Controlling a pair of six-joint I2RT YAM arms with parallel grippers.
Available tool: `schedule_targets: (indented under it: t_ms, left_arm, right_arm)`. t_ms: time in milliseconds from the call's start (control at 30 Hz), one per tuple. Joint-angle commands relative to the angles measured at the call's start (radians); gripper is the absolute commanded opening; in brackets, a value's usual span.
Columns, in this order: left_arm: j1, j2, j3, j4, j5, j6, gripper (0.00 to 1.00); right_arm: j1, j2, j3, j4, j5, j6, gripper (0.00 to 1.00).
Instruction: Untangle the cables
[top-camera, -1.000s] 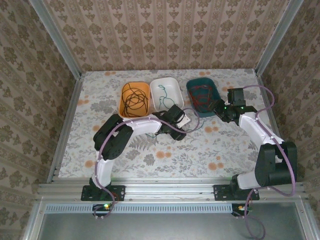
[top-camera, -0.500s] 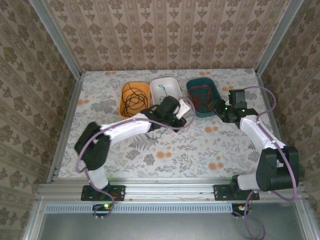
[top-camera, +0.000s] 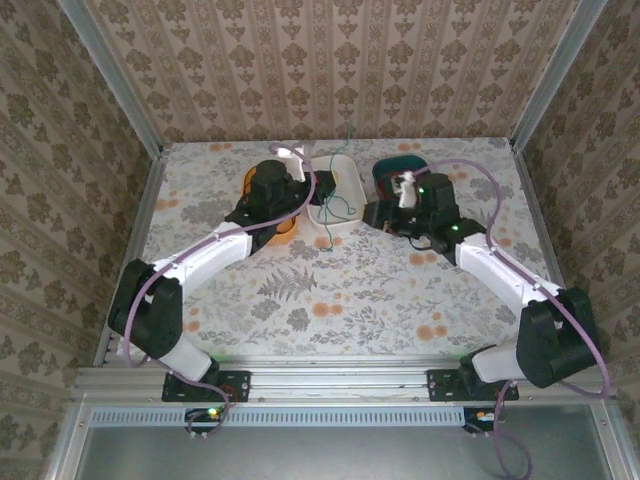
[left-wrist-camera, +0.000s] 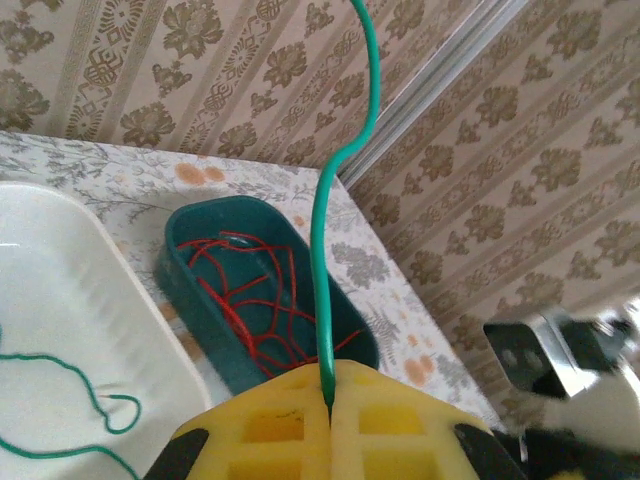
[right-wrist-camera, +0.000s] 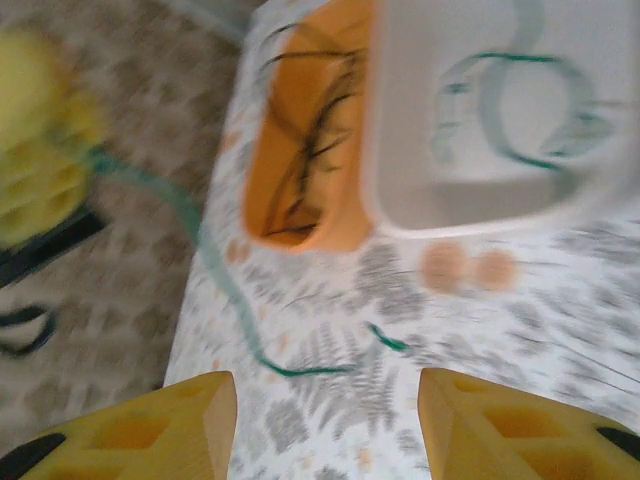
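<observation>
We've got the left gripper (left-wrist-camera: 328, 405) up high, its yellow fingers pressed together on the green cable (left-wrist-camera: 325, 230), which curves up above them. More of that green cable lies looped in the white tray (left-wrist-camera: 70, 290). In the right wrist view a strand hangs down from the left gripper. That orange tray holds the black cable (right-wrist-camera: 310, 150), and the red cable (left-wrist-camera: 255, 310) lies coiled in the teal tray (left-wrist-camera: 185, 265). The right gripper (right-wrist-camera: 325, 420) hovers over the table, fingers apart, nothing between them.
</observation>
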Motion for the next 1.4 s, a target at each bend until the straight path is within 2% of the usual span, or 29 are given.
schedule_targets:
  t_ms: [0,133,267,600,767,833,967,1000,1133,1367]
  left_arm:
    - [-0.003,0.004,0.072,0.019,-0.026,-0.124,0.0]
    - [-0.005,0.006,0.097,-0.011,-0.005,-0.174,0.0]
    - [-0.011,-0.003,0.083,0.027,-0.004,-0.201,0.0]
    - [-0.016,-0.013,0.092,0.036,-0.023,-0.157,0.0]
    - [-0.017,-0.015,0.097,0.035,-0.02,-0.149,0.0]
    - [-0.019,-0.019,0.095,0.038,-0.017,-0.147,0.0]
    - [-0.019,-0.033,0.082,0.055,-0.015,-0.143,0.0]
    - [-0.017,-0.037,0.08,0.058,-0.011,-0.139,0.0]
    - [-0.017,-0.037,0.094,0.039,0.048,-0.116,0.0]
    - [-0.021,-0.015,0.119,-0.045,0.29,-0.048,0.0]
  right_arm:
    - [0.036,0.064,0.101,-0.061,-0.101,-0.133,0.53]
    - [0.053,0.125,0.15,-0.087,-0.081,-0.128,0.53]
    - [0.088,0.182,0.213,-0.157,-0.086,-0.179,0.53]
    - [0.142,0.217,0.27,-0.287,-0.128,-0.313,0.46]
    - [0.146,0.217,0.274,-0.294,-0.126,-0.319,0.44]
    - [0.146,0.218,0.274,-0.296,-0.119,-0.32,0.38]
    - [0.145,0.211,0.263,-0.284,-0.096,-0.318,0.09]
    - [0.14,0.201,0.25,-0.264,-0.087,-0.311,0.04]
    - [0.093,0.158,0.191,-0.16,-0.09,-0.232,0.0]
    - [-0.066,0.094,0.056,0.124,-0.11,0.055,0.0]
